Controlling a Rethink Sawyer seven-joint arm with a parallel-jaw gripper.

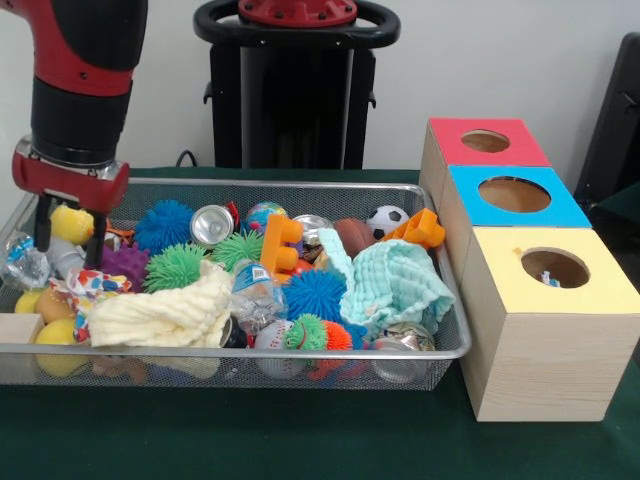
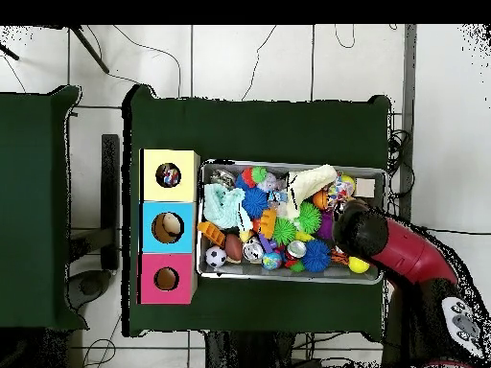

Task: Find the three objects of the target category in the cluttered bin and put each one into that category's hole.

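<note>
From my station, the front view puts the gripper [image 1: 70, 238] at the far left end of the cluttered bin [image 1: 300, 352], hanging low over the toys. Its two dark fingers [image 1: 43, 222] stand apart with a yellow toy [image 1: 72, 224] between them; I cannot tell whether they touch it, and I read them as released, not clamped on anything.

Moving right, a dotted cloth [image 1: 92, 288] lies crumpled near the front left corner, just beside a cream knitted cloth [image 1: 165, 312] draped over the clutter. Further right, a pale green cloth [image 1: 395, 285] sits heaped near the bin's right end. So three cloths are still in the bin, none lifted.

Right of the bin on the green surface [image 1: 300, 440] stand the three boxes, the yellow-topped one nearest the camera. In its hole [image 1: 555, 267] I see only a small speck of colour at the edge.

The overhead view helps here: looking straight down the hole [image 2: 169, 175], something multicoloured lies inside, so I judge at least one item may already be delivered, though I cannot identify it. The blue-topped box's hole [image 2: 167, 227] also shows something pale inside, hidden from the front. Overhead, the arm [image 2: 403, 259] covers the gripper entirely, so the fingers show only in front.
</note>
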